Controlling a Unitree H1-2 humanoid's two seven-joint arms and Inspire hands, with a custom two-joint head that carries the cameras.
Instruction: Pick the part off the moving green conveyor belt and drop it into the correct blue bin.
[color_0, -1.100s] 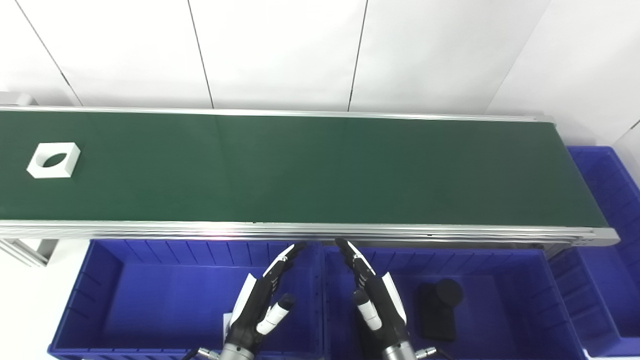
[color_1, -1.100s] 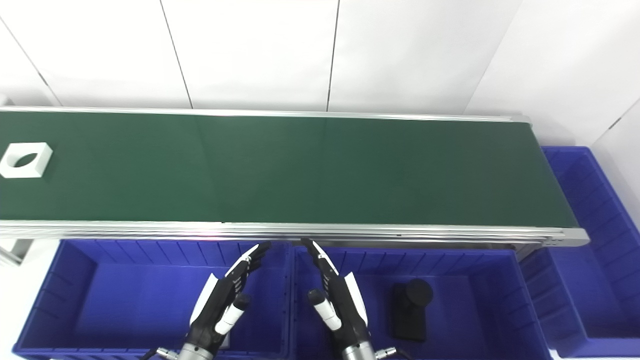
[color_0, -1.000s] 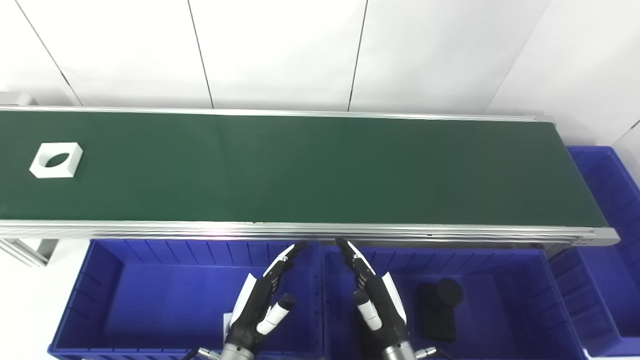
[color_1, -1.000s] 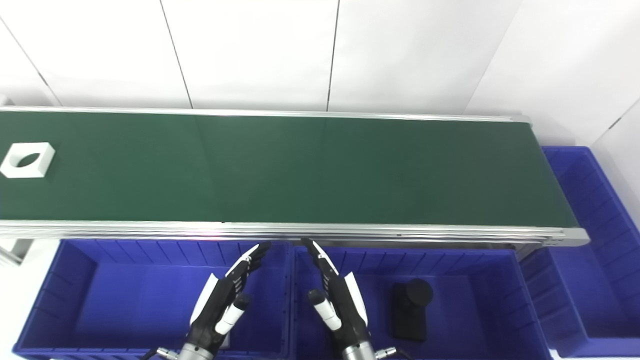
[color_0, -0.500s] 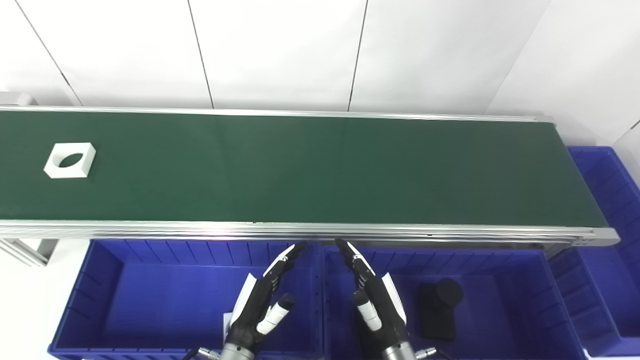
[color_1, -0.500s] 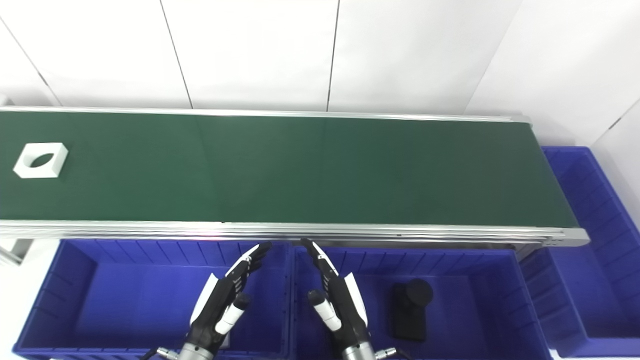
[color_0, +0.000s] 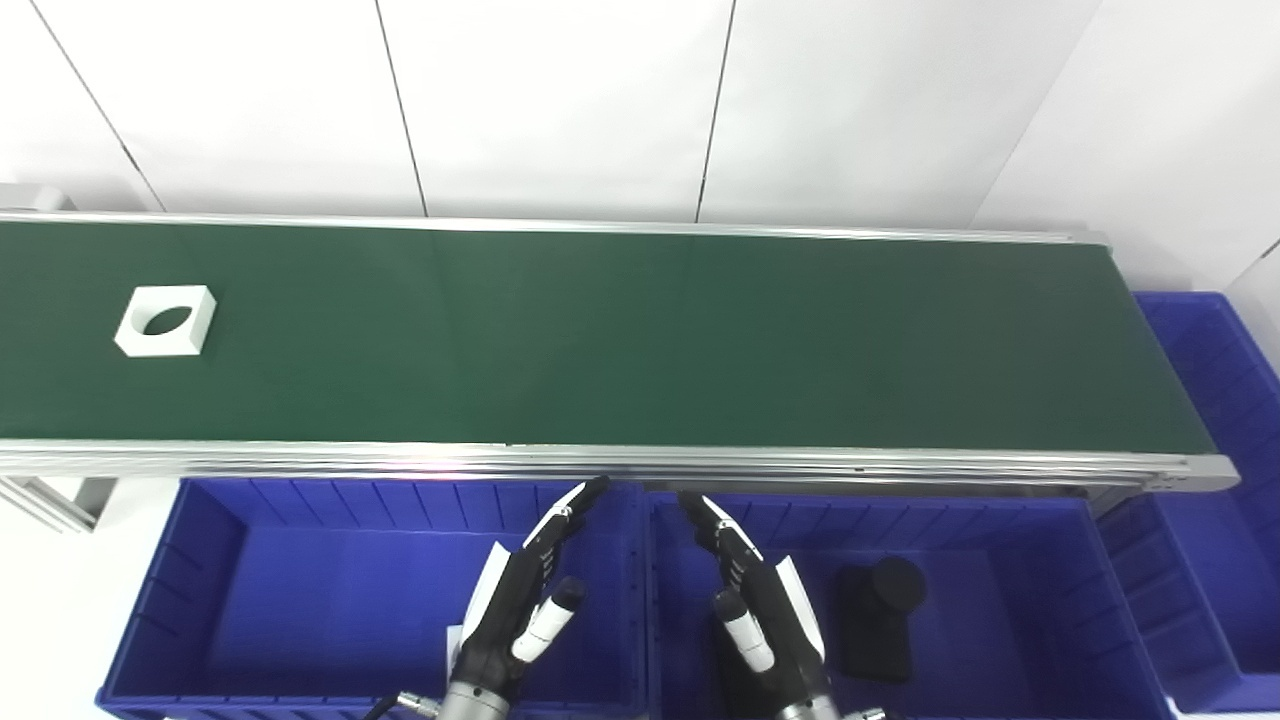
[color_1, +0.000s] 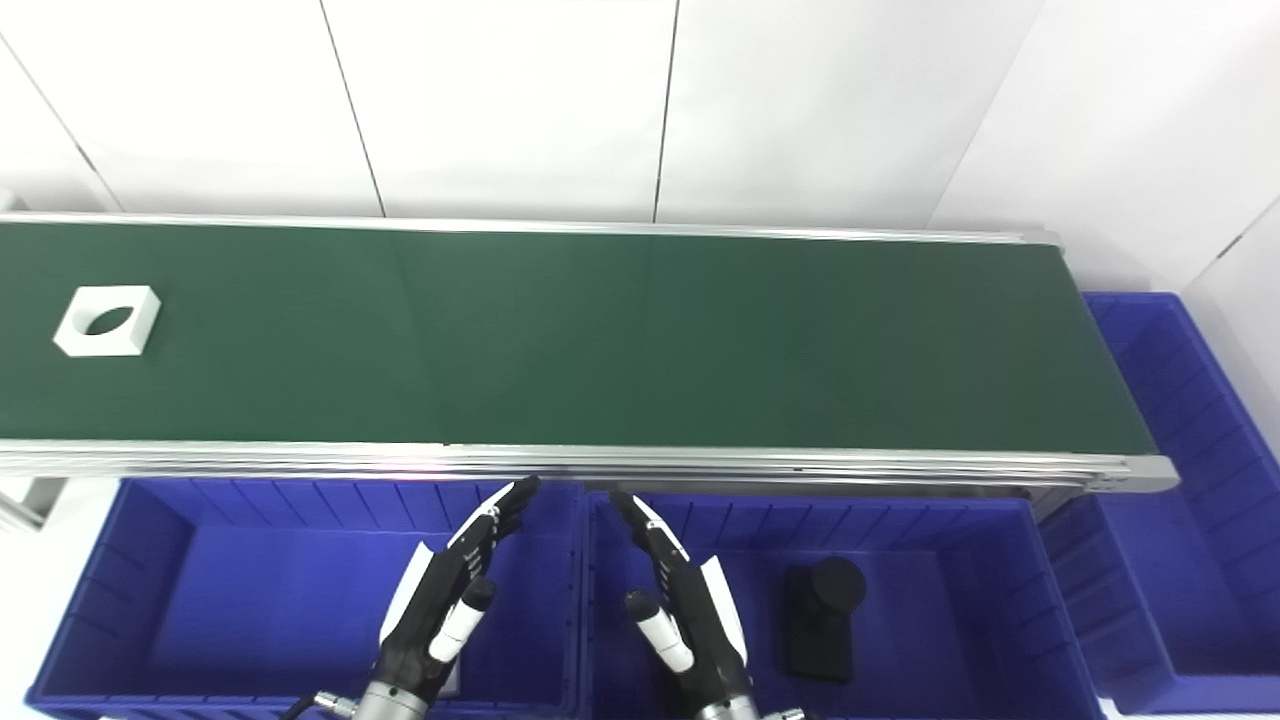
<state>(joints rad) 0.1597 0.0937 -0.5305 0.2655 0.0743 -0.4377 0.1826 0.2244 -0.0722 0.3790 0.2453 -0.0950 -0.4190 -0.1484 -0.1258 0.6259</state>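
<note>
Since the earlier frames the white part (color_0: 166, 321), a square block with a round hole, has ridden rightward along the green conveyor belt (color_0: 640, 340), though it is still near the belt's left end; the right hand (color_0: 762, 612) has drawn slightly back toward the robot, and the left hand (color_0: 520, 600) has barely shifted. Both hands hover over the two blue bins below the belt's near rail, fingers spread apart and holding nothing. The part lies well apart from either hand, so the pick has not begun and everything remains: reaching, grasping, carrying and dropping. A black part (color_0: 880, 620) already lies in the right bin (color_0: 1090, 600). The left bin (color_0: 240, 580) seems to hold a white piece hidden behind the left wrist, perhaps a matching part, which would make it the likely target.
</note>
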